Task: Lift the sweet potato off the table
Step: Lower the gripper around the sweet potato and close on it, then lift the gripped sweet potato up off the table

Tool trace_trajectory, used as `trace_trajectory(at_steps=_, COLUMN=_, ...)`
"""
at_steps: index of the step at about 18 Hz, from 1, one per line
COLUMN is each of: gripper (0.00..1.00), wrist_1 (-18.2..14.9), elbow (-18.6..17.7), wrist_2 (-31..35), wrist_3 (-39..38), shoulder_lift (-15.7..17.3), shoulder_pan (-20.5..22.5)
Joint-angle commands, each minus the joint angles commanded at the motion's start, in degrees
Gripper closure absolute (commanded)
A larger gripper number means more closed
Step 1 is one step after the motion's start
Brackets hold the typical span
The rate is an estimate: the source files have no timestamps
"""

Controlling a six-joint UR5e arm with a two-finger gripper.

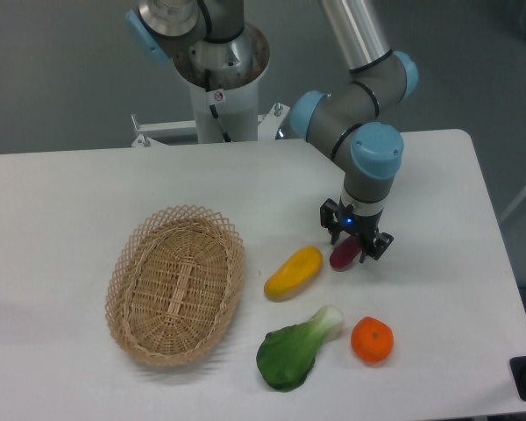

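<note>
From where I stand, the nearest things on the large flat white table (88, 189) are a green leafy bok choy with a pale stalk (295, 349) and, just to its 3 o'clock, a small round orange fruit (372, 340); the two lie close but apart. Off at 9 o'clock from the greens sits an oval woven wicker basket (176, 283), with nothing showing inside it.

A little farther back, between basket and arm, lies a yellow-orange oblong mango-like fruit (293, 272), tilted so its upper end points toward 2 o'clock. Just beside that upper end, at its 3 o'clock, is the small dark magenta-purple sweet potato (344, 253), resting on the tabletop and slanted the same way. Only its lower end is plain to see, because the black two-finger gripper (357, 239) is down over it. The fingers stand on either side of the tuber, drawn in close around its upper part; whether the pads actually press its skin I cannot tell from here. A small blue light glows on the gripper body.

Above that rises the grey UR5e arm with light blue joint caps (368, 149), reaching up toward 12 o'clock and out of sight. Farthest back, at the table's rear edge, stands the white pedestal of the robot base (223, 83).
</note>
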Motion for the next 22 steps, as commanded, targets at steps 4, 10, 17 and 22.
trace_trajectory(at_steps=4, gripper=0.70, wrist_1=0.00, elbow=0.26, wrist_2=0.00, wrist_3=0.62, shoulder_lift=0.09, shoulder_pan=0.09)
trace_trajectory(at_steps=10, gripper=0.70, wrist_1=-0.09, elbow=1.49, wrist_2=0.00, wrist_3=1.67, shoulder_lift=0.44, shoulder_pan=0.26)
trace_trajectory(at_steps=17, gripper=0.70, wrist_1=-4.20, elbow=7.98, wrist_2=-0.61, wrist_3=2.46, shoulder_lift=3.07, shoulder_pan=0.62)
trace_trajectory(at_steps=22, gripper=0.70, wrist_1=-13.53, elbow=15.64, wrist_2=-3.24, wrist_3=0.80, shoulder_lift=4.91, shoulder_pan=-0.35)
